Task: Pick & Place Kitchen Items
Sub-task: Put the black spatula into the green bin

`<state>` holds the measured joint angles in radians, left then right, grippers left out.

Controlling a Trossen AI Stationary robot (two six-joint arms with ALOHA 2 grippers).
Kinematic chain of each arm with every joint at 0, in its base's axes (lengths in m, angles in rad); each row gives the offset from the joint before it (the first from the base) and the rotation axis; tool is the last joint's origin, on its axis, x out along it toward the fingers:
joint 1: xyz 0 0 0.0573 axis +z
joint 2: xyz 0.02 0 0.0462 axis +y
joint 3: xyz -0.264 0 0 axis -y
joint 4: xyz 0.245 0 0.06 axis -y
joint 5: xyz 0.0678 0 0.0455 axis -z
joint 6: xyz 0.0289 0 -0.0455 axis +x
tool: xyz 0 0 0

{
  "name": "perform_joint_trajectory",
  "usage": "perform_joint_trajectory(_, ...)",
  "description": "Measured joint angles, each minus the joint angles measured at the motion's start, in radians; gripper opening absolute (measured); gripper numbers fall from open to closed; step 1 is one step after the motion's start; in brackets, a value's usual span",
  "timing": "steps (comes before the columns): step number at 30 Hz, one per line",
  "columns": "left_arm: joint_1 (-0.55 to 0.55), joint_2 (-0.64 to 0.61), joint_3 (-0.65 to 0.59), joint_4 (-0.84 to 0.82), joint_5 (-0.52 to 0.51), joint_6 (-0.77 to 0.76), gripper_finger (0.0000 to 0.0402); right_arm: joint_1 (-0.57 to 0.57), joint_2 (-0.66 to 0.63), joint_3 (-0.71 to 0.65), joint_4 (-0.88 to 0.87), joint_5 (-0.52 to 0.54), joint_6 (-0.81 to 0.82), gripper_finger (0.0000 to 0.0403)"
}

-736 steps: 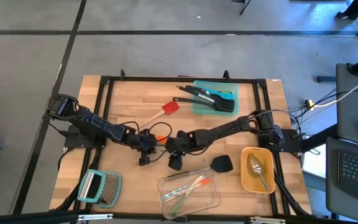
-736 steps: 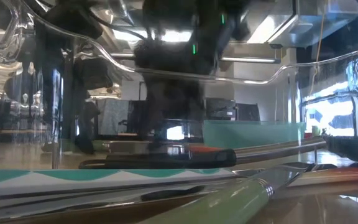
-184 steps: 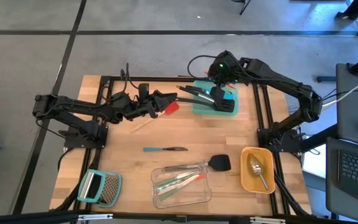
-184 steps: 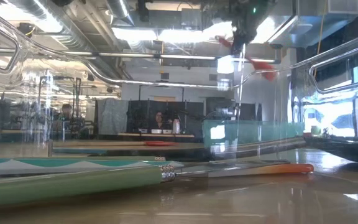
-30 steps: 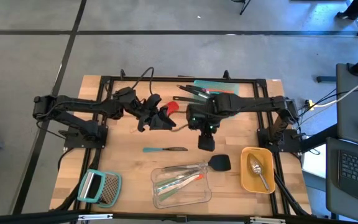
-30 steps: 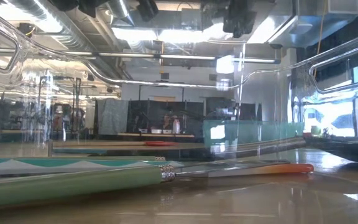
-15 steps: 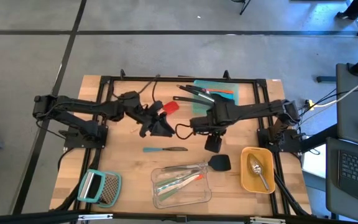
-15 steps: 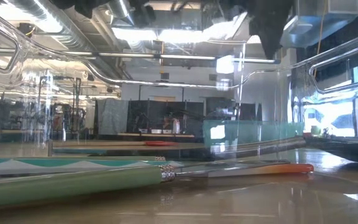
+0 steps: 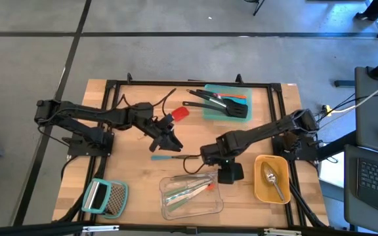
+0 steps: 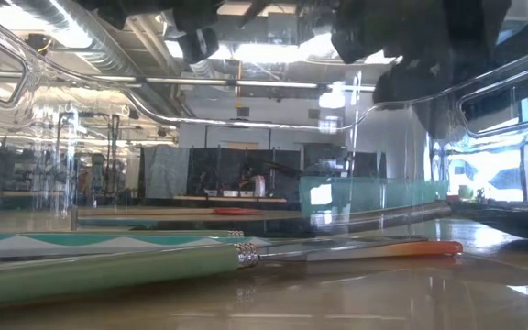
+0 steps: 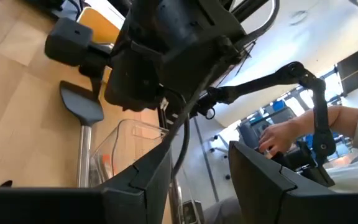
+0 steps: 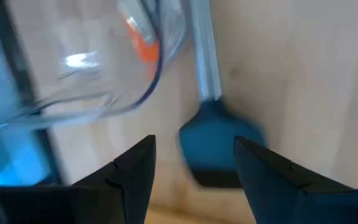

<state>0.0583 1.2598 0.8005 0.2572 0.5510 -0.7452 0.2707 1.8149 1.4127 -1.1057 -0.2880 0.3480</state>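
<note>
The black spatula (image 9: 233, 172) with a steel handle lies flat on the table beside the clear container (image 9: 190, 196). My right gripper (image 9: 224, 172) hovers open over the spatula's head (image 12: 219, 146), one finger on either side, touching nothing. My left gripper (image 9: 170, 141) is open above a slim teal-handled tool (image 9: 160, 157) that lies flat on the wood. The red spatula (image 9: 179, 113) lies behind the left arm. More black spatulas and an orange tool lie in the teal container (image 9: 227, 103). A silver spoon (image 9: 272, 180) rests in the yellow container.
The clear container holds slim green, teal and orange tools (image 10: 108, 275). A flat grater (image 9: 105, 196) lies at the near left corner. The yellow container (image 9: 260, 187) stands just right of the black spatula. A black frame (image 9: 110, 98) runs round the table. A person's hand (image 11: 278, 134) shows beyond the table.
My right gripper has swung from the table's middle to the right and come up over the black spatula's head. My left gripper has moved toward the far edge and a little right, over the teal-handled tool. The tools in the clear container have shifted.
</note>
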Motion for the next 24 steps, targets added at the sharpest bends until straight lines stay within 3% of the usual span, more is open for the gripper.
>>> perform_joint_trajectory(7, -0.005, 0.0, 0.0, 0.0, -0.003, 0.0, 0.0155, 0.042, 0.0, -0.053, 0.175, 0.123, -0.209, 0.0218)
perform_joint_trajectory(12, -0.006, 0.0, 0.0, 0.0, -0.004, 0.0, 0.0155, 0.051, 0.0, -0.091, 0.197, 0.182, -0.267, 0.0218)
perform_joint_trajectory(24, -0.006, 0.0, 0.0, 0.0, -0.009, 0.0, 0.0155, 0.051, 0.0, -0.213, 0.265, 0.133, -0.256, 0.0218)
